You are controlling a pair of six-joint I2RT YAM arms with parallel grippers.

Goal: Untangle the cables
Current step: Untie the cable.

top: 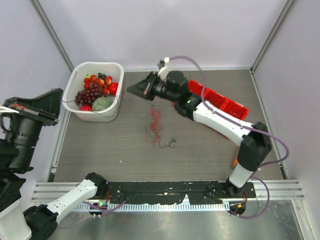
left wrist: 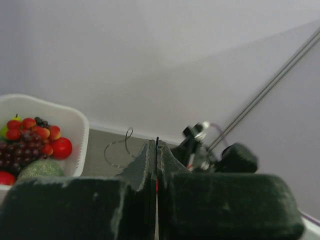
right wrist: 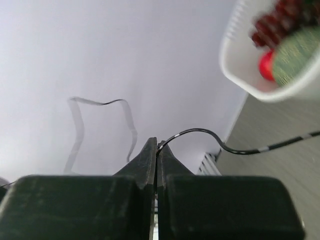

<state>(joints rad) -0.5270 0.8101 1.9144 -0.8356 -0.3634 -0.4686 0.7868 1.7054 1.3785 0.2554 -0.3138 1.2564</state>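
The cables are a small tangle of thin red wires (top: 155, 121) lying mid-table, with dark strands (top: 169, 143) trailing at its near side. My right gripper (top: 132, 90) hovers left of and beyond the tangle. In its wrist view it (right wrist: 158, 145) is shut on a thin black wire (right wrist: 240, 150) that curves off to the right. My left gripper (top: 61, 97) is at the table's left edge beside the basket. Its jaws (left wrist: 157, 144) are shut on a thin dark strand. A dark wire loop (left wrist: 107, 150) hangs ahead of it.
A white basket (top: 120, 70) of fruit stands at the back left, also seen as the basket rim (left wrist: 60, 112) and basket wall (right wrist: 235, 70). A red tray (top: 226, 103) lies at the back right under the right arm. Lilac walls close three sides.
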